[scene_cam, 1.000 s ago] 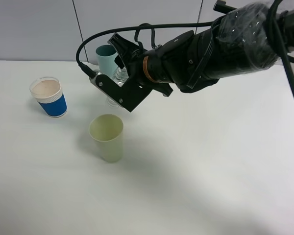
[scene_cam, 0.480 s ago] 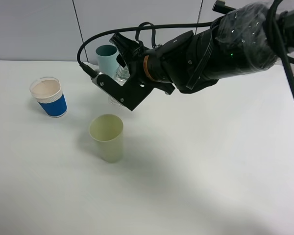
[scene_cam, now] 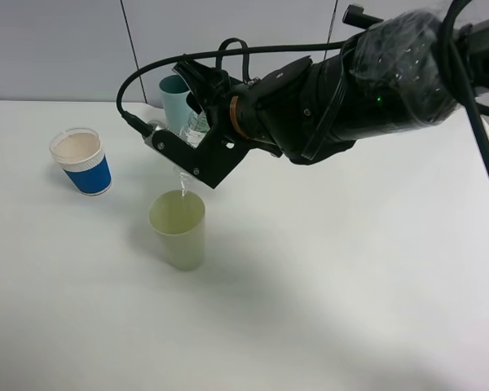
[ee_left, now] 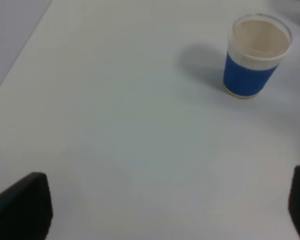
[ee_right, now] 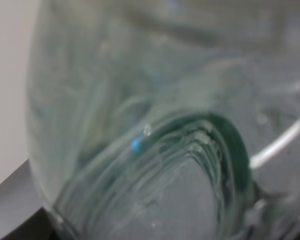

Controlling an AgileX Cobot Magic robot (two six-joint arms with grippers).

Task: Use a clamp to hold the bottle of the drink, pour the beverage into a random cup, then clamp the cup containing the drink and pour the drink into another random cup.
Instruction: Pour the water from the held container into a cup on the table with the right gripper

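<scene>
My right gripper, the clamp, is shut on the bottle of the drink and holds it tilted, mouth down, just above the pale yellow-green cup. A thin stream of clear beverage falls from the mouth into that cup. The bottle's clear wall fills the right wrist view, with a dark finger at its edge. The blue paper cup stands to the left. It also shows in the left wrist view as the blue cup, far ahead of my open left gripper, which holds nothing.
A teal cup stands at the back, right behind the tilted bottle and the gripper. The thick black right arm with its cable reaches in from the upper right. The white table ends at a grey wall behind.
The right arm has shifted slightly left and tipped the bottle further. A stream of liquid now runs into the yellow-green cup. The cups have not moved.
</scene>
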